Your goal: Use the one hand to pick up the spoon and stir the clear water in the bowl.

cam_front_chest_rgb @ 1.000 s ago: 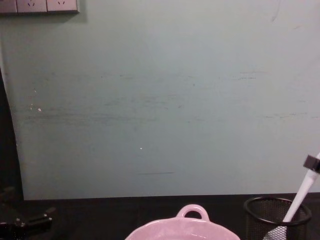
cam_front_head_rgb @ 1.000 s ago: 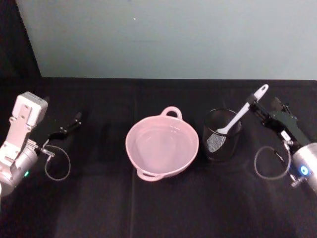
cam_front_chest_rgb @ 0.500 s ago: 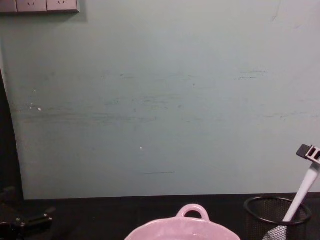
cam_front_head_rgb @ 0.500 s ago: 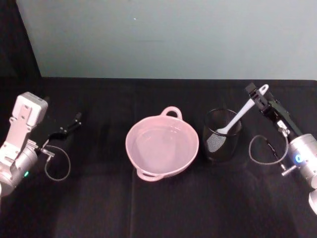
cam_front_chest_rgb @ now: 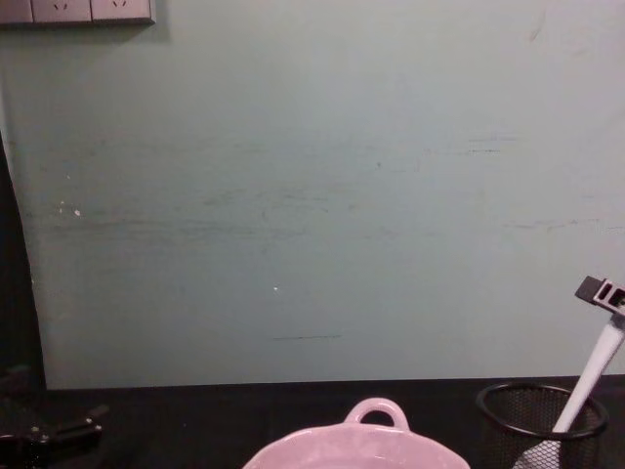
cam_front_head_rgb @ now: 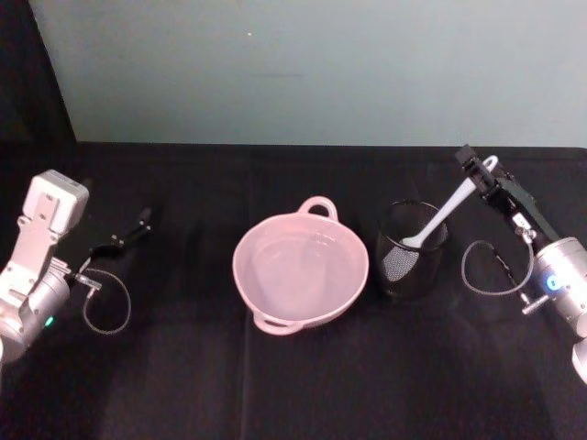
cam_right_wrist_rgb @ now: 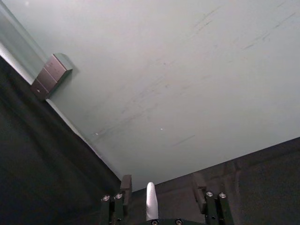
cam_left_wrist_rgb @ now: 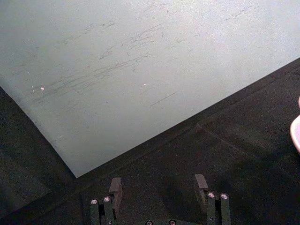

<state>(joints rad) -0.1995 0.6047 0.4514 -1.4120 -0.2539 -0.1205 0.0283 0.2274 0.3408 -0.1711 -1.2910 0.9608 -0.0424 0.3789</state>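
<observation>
1. Straddling the top of the white, translucent, long-handled spoon (cam_front_head_rgb: 438, 217), the black two-jaw right gripper (cam_front_head_rgb: 481, 170) has its jaws spread, near the black table's (cam_front_head_rgb: 275, 385) right edge.
2. The spoon's blade stands in a black wire mesh cup (cam_front_head_rgb: 410, 268), just beside the pale pink glossy bowl (cam_front_head_rgb: 244, 275) of clear water (cam_front_head_rgb: 303, 266) at the table's centre.
3. The left gripper (cam_front_head_rgb: 138, 223) rests near the left edge, jaws spread.

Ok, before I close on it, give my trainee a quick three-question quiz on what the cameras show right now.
1. True or false: the spoon lies flat on the tablecloth.
2. Which arm has reached the top of the spoon's handle? A) left B) right C) neither
3. Fill in: the right gripper has its jaws ___ on either side of the handle.

Key
1. False: it stands tilted in the mesh cup, beside the pink bowl.
2. B; the left gripper sits parked far left.
3. open
</observation>
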